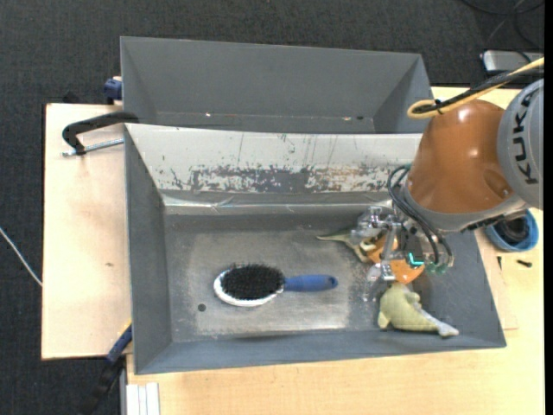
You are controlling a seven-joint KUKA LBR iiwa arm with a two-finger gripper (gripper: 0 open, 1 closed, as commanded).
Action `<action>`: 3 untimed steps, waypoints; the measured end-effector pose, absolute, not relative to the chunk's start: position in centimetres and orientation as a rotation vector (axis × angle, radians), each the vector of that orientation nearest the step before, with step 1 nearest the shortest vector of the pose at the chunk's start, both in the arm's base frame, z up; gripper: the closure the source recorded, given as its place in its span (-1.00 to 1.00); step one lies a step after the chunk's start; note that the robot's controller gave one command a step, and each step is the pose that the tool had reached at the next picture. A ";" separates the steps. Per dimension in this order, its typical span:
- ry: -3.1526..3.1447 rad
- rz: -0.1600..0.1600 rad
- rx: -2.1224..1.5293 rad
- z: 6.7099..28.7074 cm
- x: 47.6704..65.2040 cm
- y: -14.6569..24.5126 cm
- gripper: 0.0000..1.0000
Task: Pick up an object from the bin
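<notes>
My gripper (378, 226) hangs low in the bin's right part, under the orange dome on the wrist. Right at it lies a small tan and orange thing (347, 237) with a pointed end that sticks out to the left; the gripper hides part of it. Whether this thing is gripped I cannot tell. Just below the gripper, by the front right corner, rests a pale yellow-green plush toy (406, 311). A hairbrush (259, 284) with a white head, black bristles and a blue handle lies on the floor to the left, well apart from the gripper.
The arm and its dome cover the back part of the bin's right wall. The bin's sloping walls rise on all sides; the back wall is scratched and worn. Bare floor lies around the brush.
</notes>
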State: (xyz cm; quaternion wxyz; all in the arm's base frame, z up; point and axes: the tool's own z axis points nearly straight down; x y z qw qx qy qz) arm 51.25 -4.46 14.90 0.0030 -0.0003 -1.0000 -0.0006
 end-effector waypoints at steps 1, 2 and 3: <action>-3.141 -0.001 0.190 7.1 54.3 2.2 -1.00; -3.146 -0.003 0.185 7.3 54.4 2.1 1.00; -3.128 0.000 0.412 20.8 55.2 3.0 1.00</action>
